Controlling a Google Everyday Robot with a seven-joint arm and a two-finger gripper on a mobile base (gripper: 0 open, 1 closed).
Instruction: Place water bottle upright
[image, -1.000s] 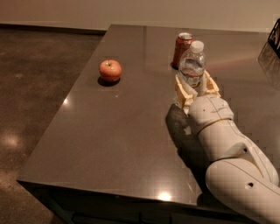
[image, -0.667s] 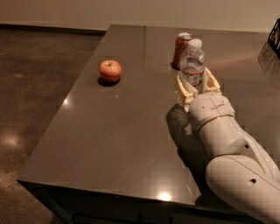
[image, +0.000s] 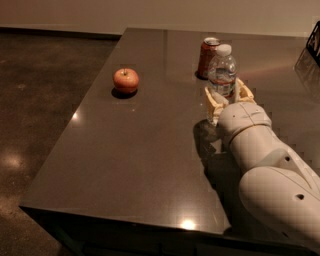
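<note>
Flanking upright water bottle (image: 221, 75): gripper (image: 228, 98)

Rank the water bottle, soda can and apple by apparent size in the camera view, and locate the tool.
1. water bottle, tallest.
2-3. soda can and apple: too close to rank; can taller but farther, apple wider.
The tool is at the water bottle's lower half.
</note>
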